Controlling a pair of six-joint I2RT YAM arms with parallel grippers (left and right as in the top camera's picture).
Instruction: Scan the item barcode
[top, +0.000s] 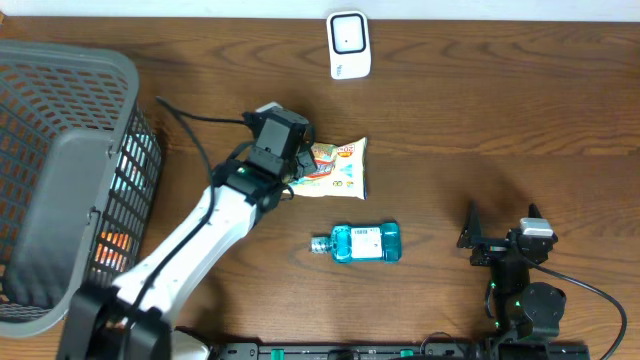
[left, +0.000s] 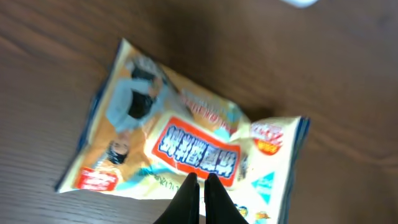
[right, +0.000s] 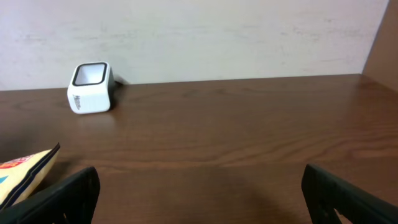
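The snack packet (top: 340, 172) was laid with its long axis left-right, its left end covered by the closed left gripper (left: 199, 182).

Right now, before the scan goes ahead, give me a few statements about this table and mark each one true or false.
1. The left gripper has its fingers closed together over the snack bag. True.
2. The right gripper holds the blue bottle. False: it is open and empty, away from the bottle.
3. The blue bottle stands upright. False: it lies on its side on the table.
4. The white scanner sits near the table's far edge, away from both arms. True.
5. The snack bag is inside the basket. False: it lies on the table, beside the basket.
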